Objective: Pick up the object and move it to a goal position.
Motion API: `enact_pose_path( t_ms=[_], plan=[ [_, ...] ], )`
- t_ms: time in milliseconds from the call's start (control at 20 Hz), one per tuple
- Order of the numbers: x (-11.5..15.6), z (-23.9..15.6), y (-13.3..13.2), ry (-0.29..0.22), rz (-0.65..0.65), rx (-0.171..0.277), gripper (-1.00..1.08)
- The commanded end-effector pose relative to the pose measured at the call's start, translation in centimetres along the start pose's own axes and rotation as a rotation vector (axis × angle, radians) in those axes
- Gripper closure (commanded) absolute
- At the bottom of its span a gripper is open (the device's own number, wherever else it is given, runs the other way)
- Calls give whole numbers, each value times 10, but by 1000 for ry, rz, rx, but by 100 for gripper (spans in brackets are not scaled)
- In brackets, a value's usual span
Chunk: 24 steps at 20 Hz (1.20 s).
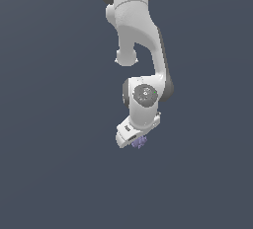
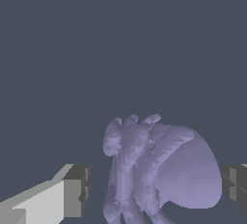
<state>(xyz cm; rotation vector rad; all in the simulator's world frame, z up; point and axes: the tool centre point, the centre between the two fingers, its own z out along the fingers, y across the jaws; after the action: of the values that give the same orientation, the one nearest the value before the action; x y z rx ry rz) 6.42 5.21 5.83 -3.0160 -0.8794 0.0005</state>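
The white Panda arm (image 1: 141, 50) reaches down from the top of the exterior view, its wrist joint bent so that the gripper (image 1: 132, 141) tilts toward the exterior view's left. Peeking out from under the gripper's white body is the object (image 1: 139, 142), a small lavender-purple lump, much smaller than the hand above it. Around it in that view there is only a plain dark blue-grey backdrop, so whether the object rests on a tabletop or hangs above one cannot be told. The wrist view gives a closer look: the object (image 2: 164, 170) fills the space between the two fingers, its surface ridged and knobbly on one side, with small rounded bumps along its upper edge, and smoother and bulging on the other side. One finger (image 2: 72, 191), pale with a dark grey pad, stands beside the ridged side with a narrow gap of background showing between pad and object; the other finger (image 2: 235, 187) lies against the smooth bulge at the picture's edge. The jaws therefore bracket the object closely, but whether they are truly clenched on it cannot be told.
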Motion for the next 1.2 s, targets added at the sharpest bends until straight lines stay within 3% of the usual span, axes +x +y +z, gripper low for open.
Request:
enact_pose_path(
  t_ms=[0, 300, 350, 1150],
  plan=[
    [0, 12, 0, 0, -2, 0, -92],
    [1, 18, 1, 0, -2, 0, -92],
    [1, 18, 1, 0, -2, 0, 108],
    [-1, 8, 1, 0, -2, 0, 108]
  ],
)
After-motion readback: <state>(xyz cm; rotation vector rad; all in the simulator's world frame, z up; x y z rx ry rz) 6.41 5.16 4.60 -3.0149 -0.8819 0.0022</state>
